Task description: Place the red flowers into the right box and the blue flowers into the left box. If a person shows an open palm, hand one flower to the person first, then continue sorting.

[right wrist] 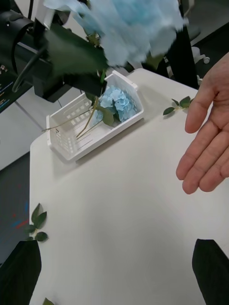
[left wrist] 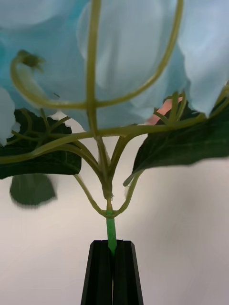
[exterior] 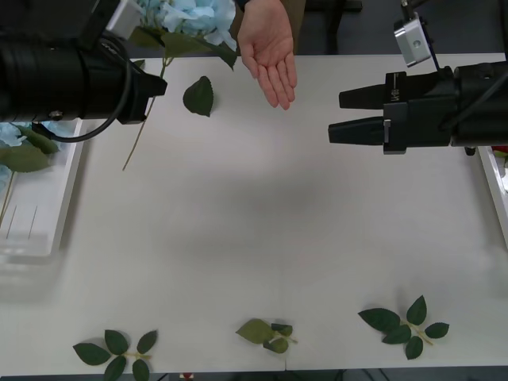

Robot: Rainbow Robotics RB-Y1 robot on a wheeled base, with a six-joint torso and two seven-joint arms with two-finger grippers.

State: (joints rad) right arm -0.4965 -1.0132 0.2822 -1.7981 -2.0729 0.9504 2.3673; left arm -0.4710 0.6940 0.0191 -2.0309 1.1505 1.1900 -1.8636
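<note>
1. Near edge: loose leaf sprigs (exterior: pixel 405 321), ignore.
2. My right gripper (exterior: pixel 340 115) hangs mid-right, fingers apart, empty.
3. My left gripper (left wrist: pixel 112 267) is clamped on a blue flower (exterior: pixel 190 17) stem at far left; light, floppy, top-heavy, so grip stays high on stem.
4. Far: open palm (exterior: pixel 270 49) beside the bloom, likely handover target.
5. Left box (exterior: pixel 44 206) holds more blue flowers.

It looks like a robotics lab: a bare white bench (exterior: pixel 254 230) on a grey floor (right wrist: pixel 210 19), with dark equipment and cables (right wrist: pixel 21 52) beside it.
</note>
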